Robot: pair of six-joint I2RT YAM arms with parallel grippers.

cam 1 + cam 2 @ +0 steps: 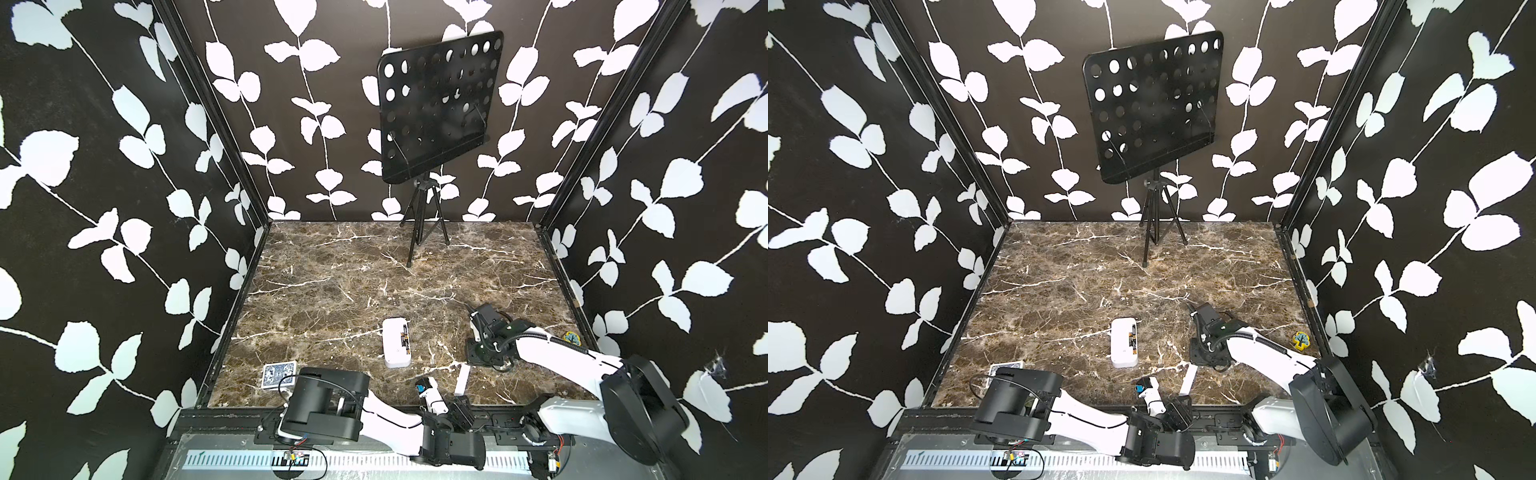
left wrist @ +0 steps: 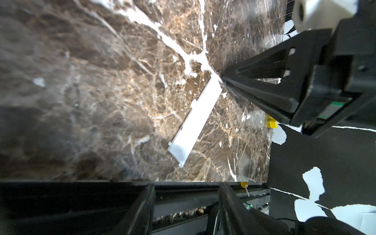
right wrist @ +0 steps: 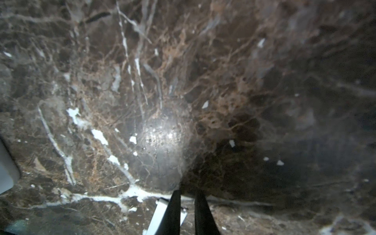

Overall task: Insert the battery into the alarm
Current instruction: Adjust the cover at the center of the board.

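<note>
The alarm (image 1: pixel 395 345) lies flat on the marble table (image 1: pixel 332 270), back up, in the front half between the two arms and touching neither. Its battery compartment (image 1: pixel 405 337) is a long slot along the edge nearer the right arm. It is uncovered, and in it sits a dark row with pale and orange flecks (any print on it is far too small to read in both top views). The compartment's white cover (image 2: pixel 195 120) lies loose on the table, apart from the alarm and nearer the front edge. The right gripper (image 3: pixel 187 192) stands tip-down at the cover's far end. Its fingers (image 3: pixel 175 209) are drawn narrow, with a slim strip of marble between them and nothing caught there; one finger overlaps the cover's corner in the right wrist view. The left gripper (image 2: pixel 187 185) hangs over the table's front rail, pointing toward the cover. Its fingers (image 2: pixel 145 205) are spread partway with nothing between them. A blue-patterned card box (image 1: pixel 278 374) rests near the front corner on the left arm's side, partly behind that arm; what it holds cannot be told. A small yellow and blue tree-shaped piece (image 1: pixel 573 338) lies by the right wall. A black perforated music stand (image 1: pixel 436 112) stands at the back.
</note>
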